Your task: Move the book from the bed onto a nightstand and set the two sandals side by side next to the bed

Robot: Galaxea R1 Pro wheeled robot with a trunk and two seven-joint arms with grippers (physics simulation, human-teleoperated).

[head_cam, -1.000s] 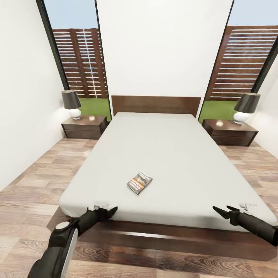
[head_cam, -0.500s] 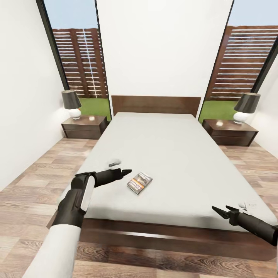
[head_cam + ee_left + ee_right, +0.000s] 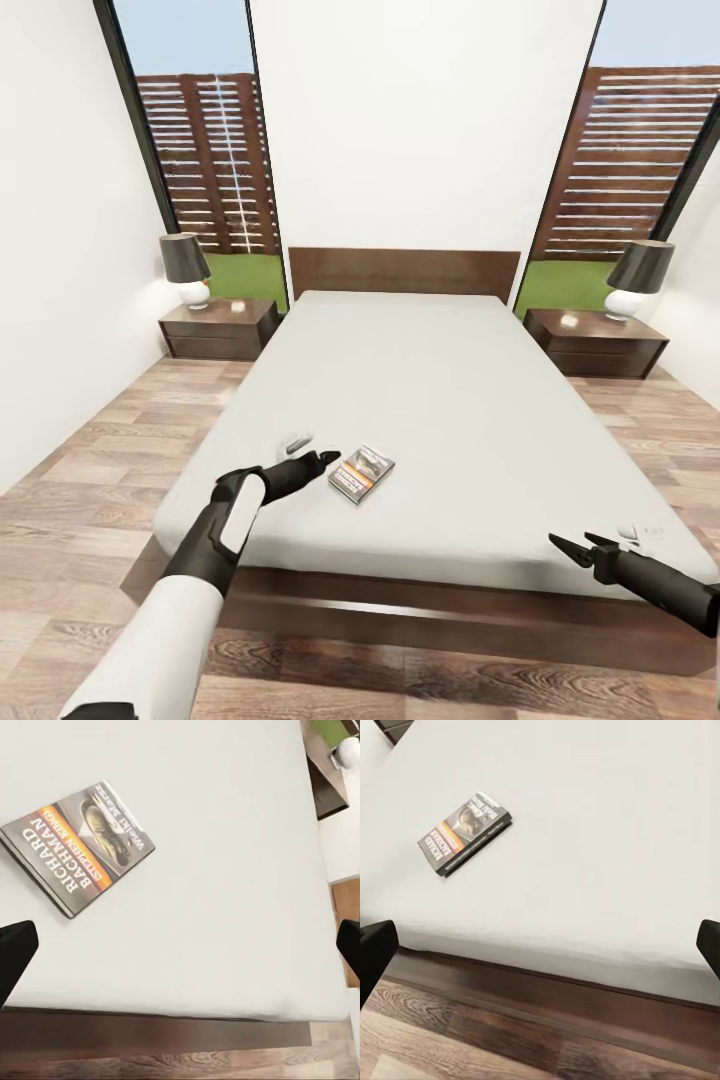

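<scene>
The book (image 3: 361,473) lies flat on the bed (image 3: 420,400), cover up, near the foot end. The left pincer (image 3: 325,459) hovers well above the mattress with its tips still some way from the book, not yet touching it. In the left wrist view its two fingers (image 3: 15,956) stand wide apart at the edges of the frame, so it is spread and empty, and the book (image 3: 79,846) sits ahead of it and off to one side of the gap, not between the fingers.

The right pincer (image 3: 572,548) hangs over the foot corner of the bed, well apart from the book. Its fingers (image 3: 373,949) are likewise spread, holding nothing, with the book (image 3: 465,832) far ahead of it.

As for progress, nothing is finished yet. The book is still on the bed, and both nightstands, one (image 3: 219,328) far beyond the left pincer by the headboard and the other (image 3: 595,342) far beyond the right pincer, carry only their lamps. By my reading the left arm is lining up to grasp the book. The carry to a nightstand is still to do, and so is the whole sandal part.
</scene>
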